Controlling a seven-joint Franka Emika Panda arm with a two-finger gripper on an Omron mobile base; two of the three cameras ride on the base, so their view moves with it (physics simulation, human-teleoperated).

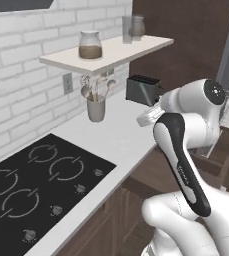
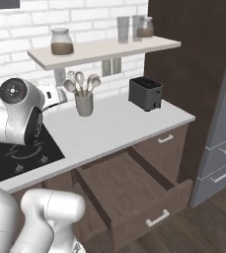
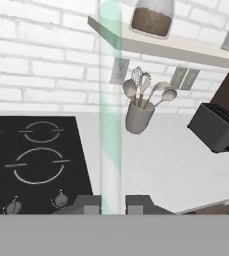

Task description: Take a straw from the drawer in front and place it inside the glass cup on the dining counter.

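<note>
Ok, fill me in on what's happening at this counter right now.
The robot arm has its tool shut on the straw, which stands up between the tips in the hand view, raised over the white worktop beside the hob. The drawer below hangs pulled open. The utensil holder and toaster sit on the worktop further back. The straw has yet to reach any cup.

The straw [image 3: 110, 100] looks translucent, pale green-white and smooth, like thin plastic; the open drawer [image 2: 134, 197] is dark brown wood with a matt grain and a small brushed-silver bar handle [image 2: 157, 218]; the worktop [image 2: 114, 128] is plain white and matt; the hob [image 1: 31, 185] is glossy black glass; the utensil holder [image 3: 137, 117] is opaque matt grey; the toaster [image 2: 145, 93] is matt black; the wall [image 1: 16, 65] is rough white brick.
</note>
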